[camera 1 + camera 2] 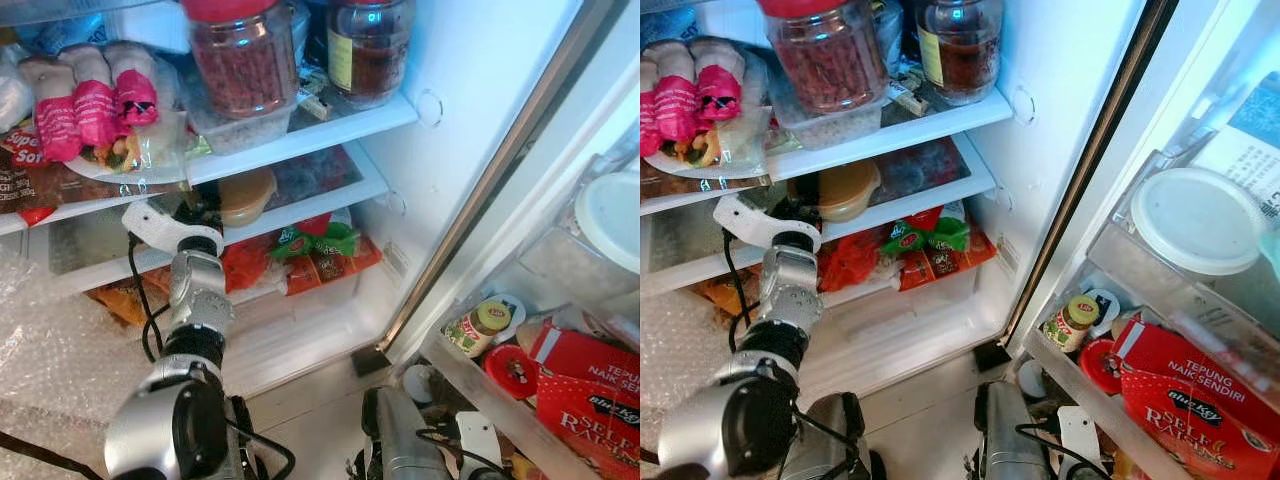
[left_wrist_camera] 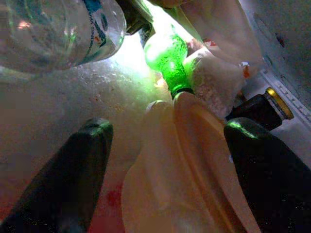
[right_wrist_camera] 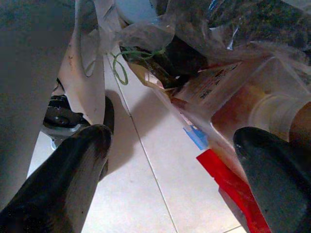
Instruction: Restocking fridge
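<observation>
Two black fingers of the left gripper [image 2: 165, 184] are seen spread wide on the middle shelf [image 1: 300, 205] of the fridge, with a pale tan lidded container [image 2: 189, 165] lying between them but not yet clamped. From the head views the left arm is reached in above that shelf, and the same tan container [image 1: 245, 195] is seen just beyond the wrist, resting on the shelf.

Trouble is judged likeliest from the crowding. Just behind the container, further back on the shelf, a green bottle [image 2: 167, 58] and a dark bottle with a gold cap [image 2: 265, 104] are packed close, and a clear water bottle [image 2: 58, 29] lies beside them. If the gripper is pushed deeper, these may be knocked over or shoved back. A loose closure on the rounded lid could also let the container slip.

Low, below the shelf and outside the fridge, the right gripper [image 3: 170, 174] is held apart and empty over the tiled floor, beside a heap of bagged groceries [image 3: 218, 73].
</observation>
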You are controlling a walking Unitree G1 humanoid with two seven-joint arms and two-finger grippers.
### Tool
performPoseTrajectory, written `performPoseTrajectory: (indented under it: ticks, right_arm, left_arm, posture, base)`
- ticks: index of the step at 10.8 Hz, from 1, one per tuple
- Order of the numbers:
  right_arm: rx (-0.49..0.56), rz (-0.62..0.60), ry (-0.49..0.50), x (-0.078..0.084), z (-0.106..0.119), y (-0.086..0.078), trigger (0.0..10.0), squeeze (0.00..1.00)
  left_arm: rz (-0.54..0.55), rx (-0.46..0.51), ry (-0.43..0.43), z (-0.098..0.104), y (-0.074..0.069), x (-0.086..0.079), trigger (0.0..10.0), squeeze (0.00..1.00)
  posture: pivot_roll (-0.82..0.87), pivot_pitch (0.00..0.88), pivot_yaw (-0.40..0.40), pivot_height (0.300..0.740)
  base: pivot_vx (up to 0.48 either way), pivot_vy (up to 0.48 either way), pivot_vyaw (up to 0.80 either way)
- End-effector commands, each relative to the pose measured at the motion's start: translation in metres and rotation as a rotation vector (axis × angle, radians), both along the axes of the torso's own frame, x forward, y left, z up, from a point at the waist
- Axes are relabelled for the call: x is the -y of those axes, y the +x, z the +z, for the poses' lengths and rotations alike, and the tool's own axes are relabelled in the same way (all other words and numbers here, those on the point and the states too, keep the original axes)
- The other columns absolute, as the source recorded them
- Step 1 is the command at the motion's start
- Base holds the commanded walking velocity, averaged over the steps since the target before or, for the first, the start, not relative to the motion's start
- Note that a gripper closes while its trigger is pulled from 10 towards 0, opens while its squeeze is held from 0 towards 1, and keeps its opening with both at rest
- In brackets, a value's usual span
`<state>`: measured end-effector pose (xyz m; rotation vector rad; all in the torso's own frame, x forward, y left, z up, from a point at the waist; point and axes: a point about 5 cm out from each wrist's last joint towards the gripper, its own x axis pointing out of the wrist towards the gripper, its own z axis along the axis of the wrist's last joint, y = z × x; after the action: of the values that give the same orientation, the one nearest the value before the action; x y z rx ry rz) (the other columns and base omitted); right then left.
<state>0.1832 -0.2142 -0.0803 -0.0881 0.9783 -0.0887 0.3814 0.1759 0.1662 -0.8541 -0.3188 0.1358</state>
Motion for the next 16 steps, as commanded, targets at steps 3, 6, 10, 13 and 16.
performPoseTrajectory:
  ticks: [3,6,10,13,16]
  right_arm:
    - [-0.020,0.010,0.020,-0.007,-0.004,-0.006,10.0,0.00]
    - [-0.019,0.006,0.022,-0.007,-0.004,-0.006,10.0,0.00]
    - [-0.021,0.011,0.024,-0.007,-0.005,-0.007,10.0,0.00]
    - [-0.021,0.012,0.024,-0.007,-0.005,-0.007,10.0,0.00]
    - [-0.021,0.015,0.026,-0.008,-0.005,-0.007,10.0,0.00]
  left_arm:
    - [-0.025,0.024,0.022,-0.001,-0.007,0.002,10.0,0.00]
    - [-0.055,0.032,0.078,-0.006,-0.022,0.001,10.0,0.00]
    - [-0.122,0.035,0.159,-0.007,-0.045,0.010,10.0,0.00]
    - [-0.201,0.063,0.290,0.000,-0.053,0.017,10.0,0.00]
    - [-0.204,0.013,0.330,-0.007,-0.058,0.011,10.0,0.00]
  posture:
    - [-0.11,0.199,0.007,0.594]
    - [-0.10,0.201,0.011,0.594]
    - [-0.09,0.202,0.013,0.594]
    - [-0.09,0.199,0.013,0.594]
    - [-0.09,0.197,0.016,0.594]
  base:
    - [0.000,0.000,0.00]
    - [0.000,0.000,0.00]
    - [0.000,0.000,0.00]
    - [0.000,0.000,0.00]
    - [0.000,0.000,0.00]
